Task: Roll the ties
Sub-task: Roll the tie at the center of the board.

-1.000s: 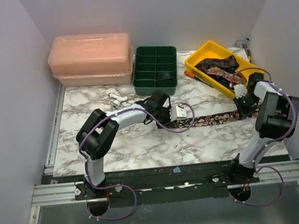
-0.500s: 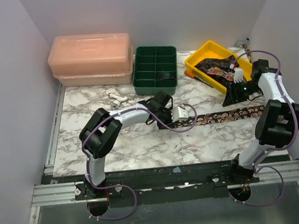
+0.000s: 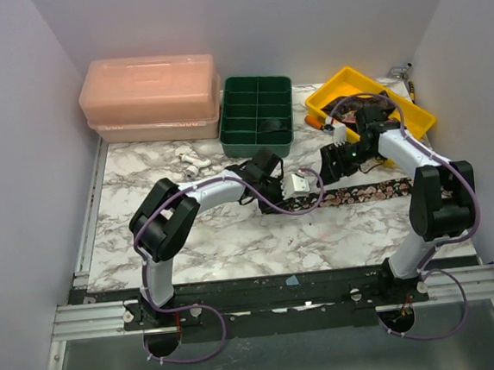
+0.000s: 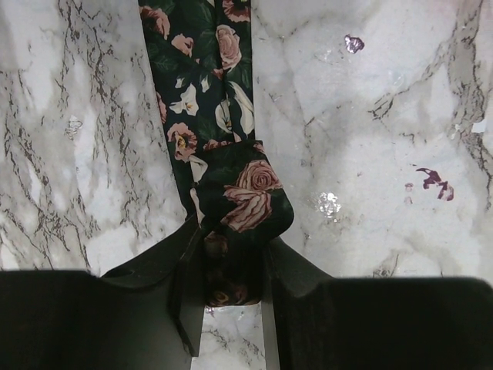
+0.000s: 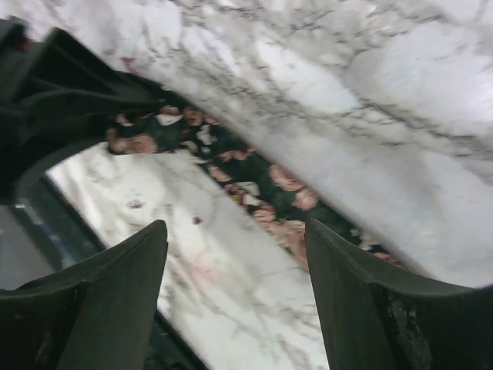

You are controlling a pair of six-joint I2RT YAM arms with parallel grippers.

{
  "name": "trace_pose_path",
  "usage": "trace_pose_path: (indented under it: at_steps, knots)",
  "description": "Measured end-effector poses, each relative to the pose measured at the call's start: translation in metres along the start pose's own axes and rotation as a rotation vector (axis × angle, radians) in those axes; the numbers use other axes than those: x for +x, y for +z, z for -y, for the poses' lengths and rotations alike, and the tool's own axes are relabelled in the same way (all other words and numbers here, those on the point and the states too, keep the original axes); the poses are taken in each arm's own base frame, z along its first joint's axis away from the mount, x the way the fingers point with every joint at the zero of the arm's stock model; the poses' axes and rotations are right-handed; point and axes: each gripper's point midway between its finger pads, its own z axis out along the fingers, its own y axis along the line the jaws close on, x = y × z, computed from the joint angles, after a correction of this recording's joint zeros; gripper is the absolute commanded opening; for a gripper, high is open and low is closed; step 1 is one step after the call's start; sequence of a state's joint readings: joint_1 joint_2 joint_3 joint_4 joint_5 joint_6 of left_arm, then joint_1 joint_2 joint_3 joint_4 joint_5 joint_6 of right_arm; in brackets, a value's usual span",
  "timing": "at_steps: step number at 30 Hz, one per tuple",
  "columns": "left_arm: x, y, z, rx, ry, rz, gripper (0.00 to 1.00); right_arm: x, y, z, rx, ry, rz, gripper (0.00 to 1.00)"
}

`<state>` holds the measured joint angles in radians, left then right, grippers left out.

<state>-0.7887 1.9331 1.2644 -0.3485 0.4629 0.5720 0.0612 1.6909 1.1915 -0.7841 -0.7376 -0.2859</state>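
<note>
Between the clenched jaws of the left gripper (image 4: 229, 262) a tie (image 4: 202, 92) is held by its rolled end, the rest laid along the table (image 4: 370, 139) near the right gripper (image 5: 235, 231), jaws spread.

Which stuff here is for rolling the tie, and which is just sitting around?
For the job: flowery tie, left tool pinching its rolled end, right tool open over it.
Just lying about: pink box, green tray, white plastic pieces.
</note>
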Motion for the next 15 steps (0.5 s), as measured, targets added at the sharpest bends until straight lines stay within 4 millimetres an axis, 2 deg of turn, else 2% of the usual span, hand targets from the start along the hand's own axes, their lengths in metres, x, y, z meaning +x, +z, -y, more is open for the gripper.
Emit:
trace_pose_path:
  at_steps: [3, 6, 8, 10, 15]
  knots:
    - [-0.001, -0.003, 0.001, 0.013, -0.007, 0.013, 0.29, 0.000, 0.002, 0.022, 0.073, -0.138, 0.010, 0.84]
    - [0.000, -0.005, -0.001, 0.017, -0.008, 0.023, 0.30, 0.014, 0.004, 0.036, 0.124, -0.306, 0.009, 0.86]
    - [0.002, -0.006, -0.002, 0.022, -0.004, 0.018, 0.30, 0.027, 0.004, 0.039, 0.136, -0.424, -0.004, 0.88]
    - [0.005, -0.008, -0.003, 0.024, 0.000, 0.012, 0.31, 0.034, 0.003, 0.040, 0.133, -0.528, -0.017, 0.98]
    - [0.010, -0.010, -0.004, 0.034, 0.012, 0.003, 0.31, 0.033, 0.004, 0.046, 0.119, -0.749, -0.039, 1.00]
